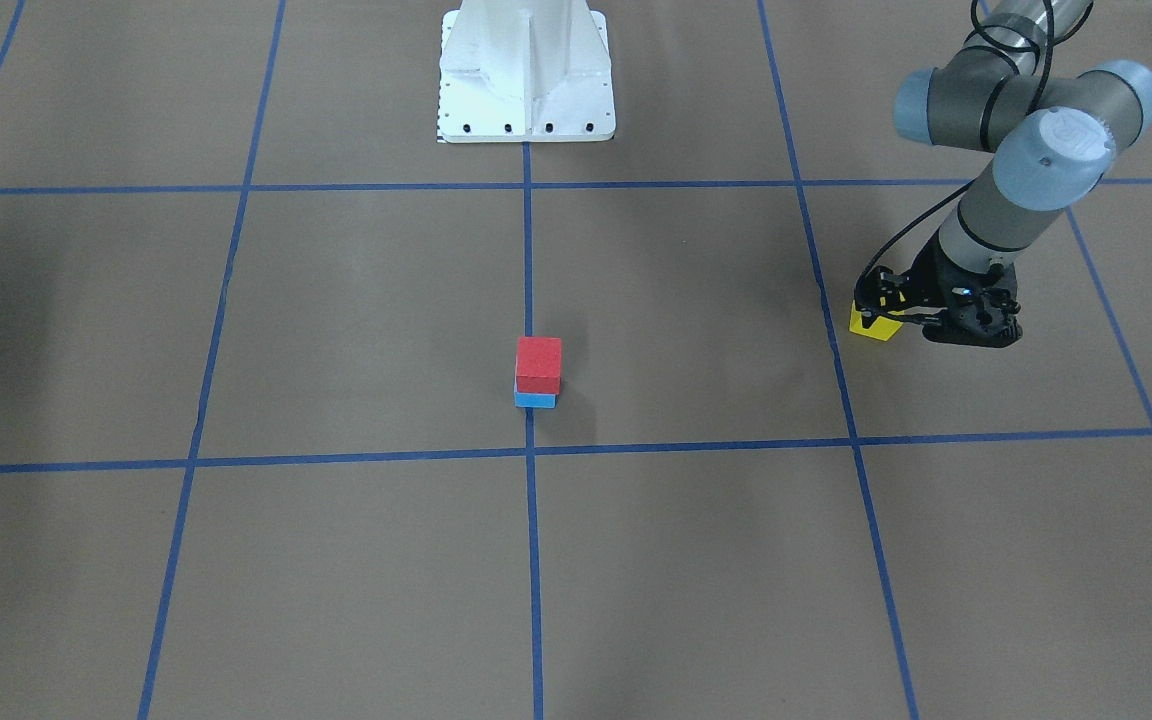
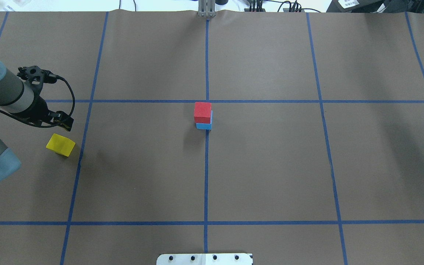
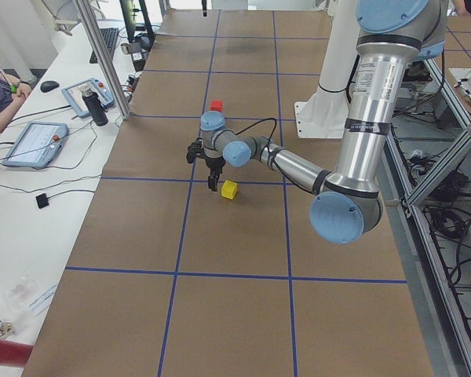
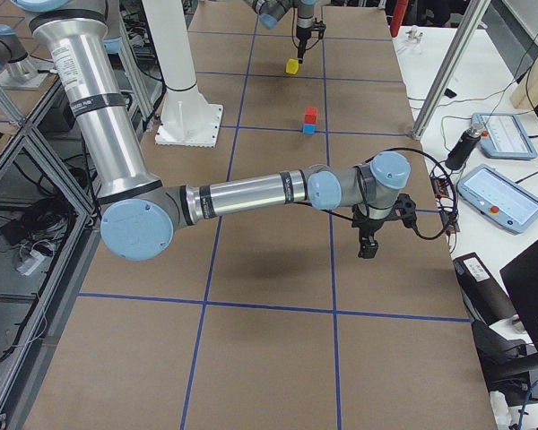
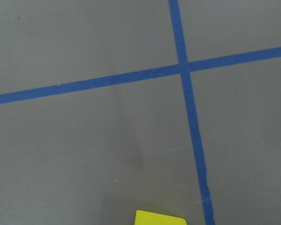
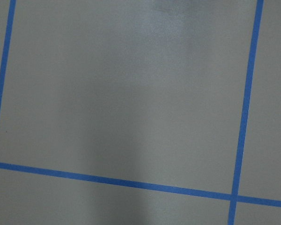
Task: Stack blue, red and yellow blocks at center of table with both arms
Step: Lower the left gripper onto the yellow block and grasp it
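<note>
The table (image 2: 271, 165) is covered in matte brown paper, divided into rectangles by blue tape lines (image 2: 206, 176). At the left end, the left gripper (image 2: 64, 123), a black assembly with its fingers pointing down, grasps nothing; whether its jaws are parted cannot be told. The yellow block (image 2: 60, 144), a smooth matte cube, rests on the paper just beside this gripper, on the robot's side of it, and is turned slightly askew to the grid. At the table centre, on the middle tape line, the red block (image 2: 202, 112) sits on the blue block (image 2: 204, 126), slightly offset so that a blue margin shows. At the right end, the right gripper (image 4: 368, 244) hangs fingers-down over bare paper, well apart from every block; its jaw state cannot be told.
</note>
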Robot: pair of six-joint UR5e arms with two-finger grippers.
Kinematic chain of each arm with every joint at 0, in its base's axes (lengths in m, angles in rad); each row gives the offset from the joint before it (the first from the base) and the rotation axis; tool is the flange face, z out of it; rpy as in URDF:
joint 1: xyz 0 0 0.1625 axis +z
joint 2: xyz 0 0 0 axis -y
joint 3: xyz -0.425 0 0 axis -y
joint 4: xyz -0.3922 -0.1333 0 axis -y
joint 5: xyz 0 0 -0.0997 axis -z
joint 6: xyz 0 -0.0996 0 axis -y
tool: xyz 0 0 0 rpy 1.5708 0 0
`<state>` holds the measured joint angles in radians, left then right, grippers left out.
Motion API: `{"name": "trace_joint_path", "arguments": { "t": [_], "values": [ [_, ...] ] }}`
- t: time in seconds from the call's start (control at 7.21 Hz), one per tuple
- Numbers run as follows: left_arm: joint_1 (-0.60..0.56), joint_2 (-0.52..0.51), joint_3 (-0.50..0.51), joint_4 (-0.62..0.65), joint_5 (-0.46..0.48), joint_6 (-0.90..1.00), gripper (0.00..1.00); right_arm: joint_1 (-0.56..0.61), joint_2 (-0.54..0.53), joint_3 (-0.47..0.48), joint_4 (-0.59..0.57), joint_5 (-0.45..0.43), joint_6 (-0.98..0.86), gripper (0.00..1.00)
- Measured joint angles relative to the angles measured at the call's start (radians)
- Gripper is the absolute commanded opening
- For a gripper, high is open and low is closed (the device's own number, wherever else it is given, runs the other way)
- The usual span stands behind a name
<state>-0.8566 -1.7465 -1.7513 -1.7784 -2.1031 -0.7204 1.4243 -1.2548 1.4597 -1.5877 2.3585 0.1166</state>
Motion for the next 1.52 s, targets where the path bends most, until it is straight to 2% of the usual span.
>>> {"name": "trace_joint_path", "arguments": {
  "t": [0.97,1.11,1.25,1.39,1.52],
  "values": [
    [0.070,0.026,0.015,-0.002,0.003,0.003,0.99,0.001,-0.001,0.006,0.000,-0.005,0.000,0.99],
    [0.077,0.026,0.017,-0.003,0.003,0.004,0.74,0.001,-0.002,0.006,0.000,-0.006,0.000,0.99],
    [0.082,0.027,0.017,-0.003,0.003,0.007,0.33,0.001,-0.001,0.006,0.000,-0.007,0.000,0.99],
    [0.084,0.027,0.016,-0.004,0.003,0.009,0.00,0.001,-0.001,0.006,0.000,-0.007,0.000,0.99],
    [0.084,0.029,0.014,-0.005,0.003,0.009,0.00,0.001,0.000,0.007,0.000,-0.008,0.000,0.99]
  ]
}}
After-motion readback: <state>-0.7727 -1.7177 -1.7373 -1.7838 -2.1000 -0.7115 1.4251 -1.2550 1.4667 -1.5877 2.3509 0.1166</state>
